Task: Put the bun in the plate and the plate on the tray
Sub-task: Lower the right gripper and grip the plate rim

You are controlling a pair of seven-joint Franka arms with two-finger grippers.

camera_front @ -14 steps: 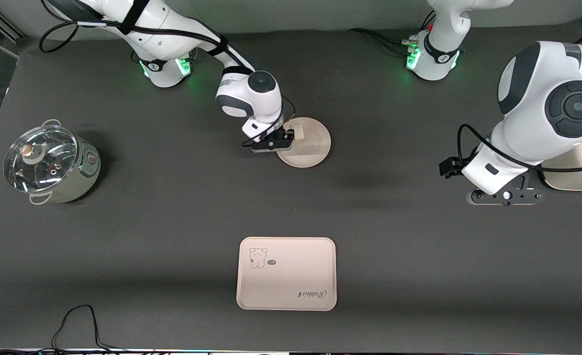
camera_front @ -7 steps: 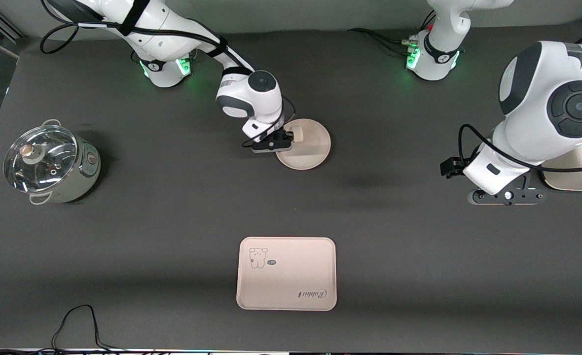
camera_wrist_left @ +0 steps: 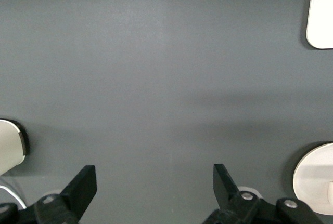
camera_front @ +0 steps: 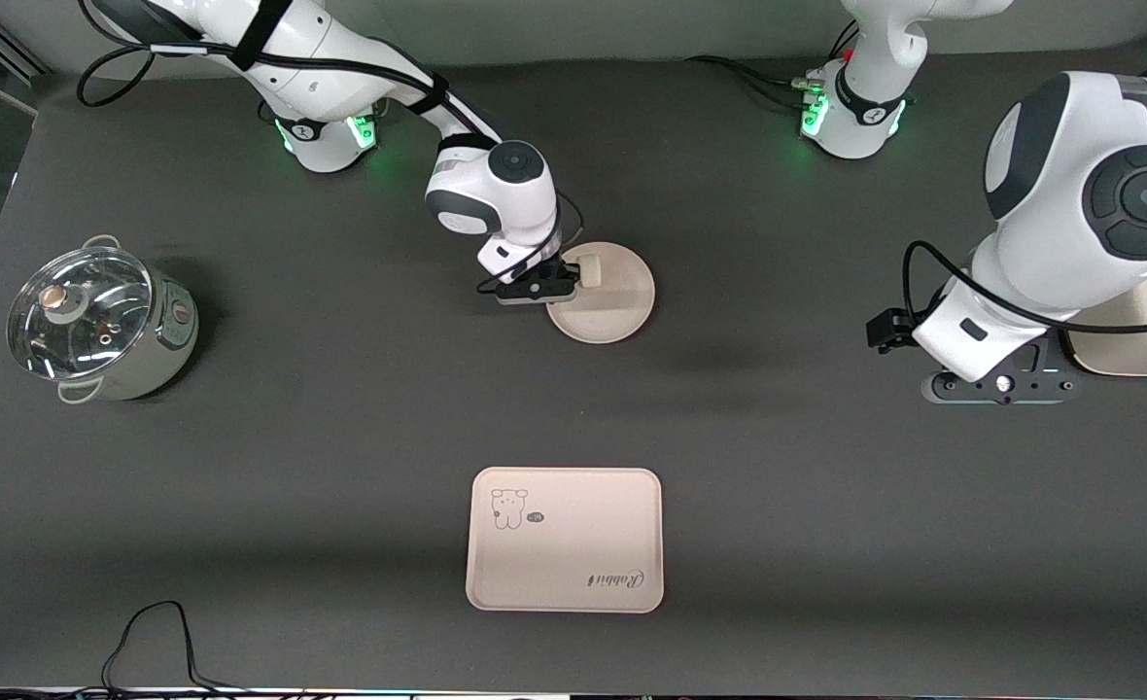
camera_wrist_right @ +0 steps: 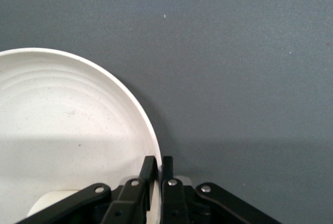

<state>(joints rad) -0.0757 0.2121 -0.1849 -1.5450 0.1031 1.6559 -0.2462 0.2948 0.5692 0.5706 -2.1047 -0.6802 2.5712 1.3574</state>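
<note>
The round cream plate point(camera_front: 612, 303) lies on the dark table midway between the arm bases, with the small white bun point(camera_front: 593, 269) on it near the rim. My right gripper point(camera_front: 552, 289) is shut on the plate's rim beside the bun. In the right wrist view the fingers point(camera_wrist_right: 151, 169) pinch the plate's point(camera_wrist_right: 67, 115) edge, and a bit of the bun point(camera_wrist_right: 49, 203) shows. The printed tray point(camera_front: 566, 544) lies nearer the front camera than the plate. My left gripper point(camera_front: 996, 387) hangs open and empty over bare table at the left arm's end; it waits.
A cream-white pot with a glass lid point(camera_front: 97, 321) stands at the right arm's end. A cream appliance point(camera_front: 1142, 335) sits at the left arm's end, partly under the left arm. A black cable point(camera_front: 151, 637) lies at the table's front edge.
The plate with the bun has shifted a little toward the front camera in the right gripper's hold. The left arm has moved only slightly.
</note>
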